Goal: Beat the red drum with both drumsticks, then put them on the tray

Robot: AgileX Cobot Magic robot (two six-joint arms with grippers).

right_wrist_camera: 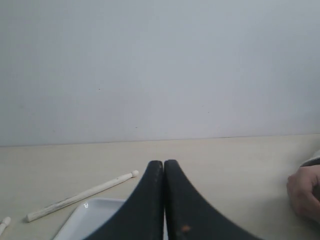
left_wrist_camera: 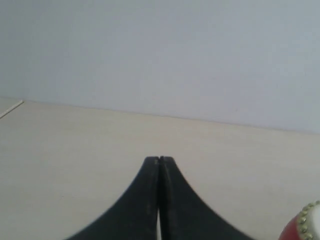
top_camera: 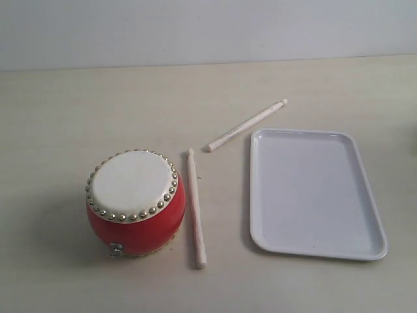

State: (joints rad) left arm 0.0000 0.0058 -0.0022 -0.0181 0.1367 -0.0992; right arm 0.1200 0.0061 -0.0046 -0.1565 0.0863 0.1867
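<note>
No readable text or labels anywhere here

Drum (top_camera: 135, 195): glossy red, cream skin, gold studs. Sticks (top_camera: 195, 208): pale wood. Tray (top_camera: 313, 192): white. Table (top_camera: 65, 111): beige. Fingers (left_wrist_camera: 142, 202): black, perhaps ribbed.

- I read my exterior view as a dial, with 12 at the far wall. The red drum (top_camera: 135, 202) stands on the table (top_camera: 65, 111) at 8 o'clock of the centre.
- The near drumstick (top_camera: 196, 207) lies flat at the drum's 3 o'clock, just beside it, running from 12 to 6. I cannot tell whether they touch.
- The tray (top_camera: 314, 193) lies between 3 and 4 o'clock of the centre, at that stick's 3 o'clock and apart from it.
- The far drumstick (top_camera: 246, 125) lies at 1 o'clock of the centre, slanting from 8 to 2. It sits off the tray's 11 o'clock corner and touches neither the tray nor the near drumstick.
</note>
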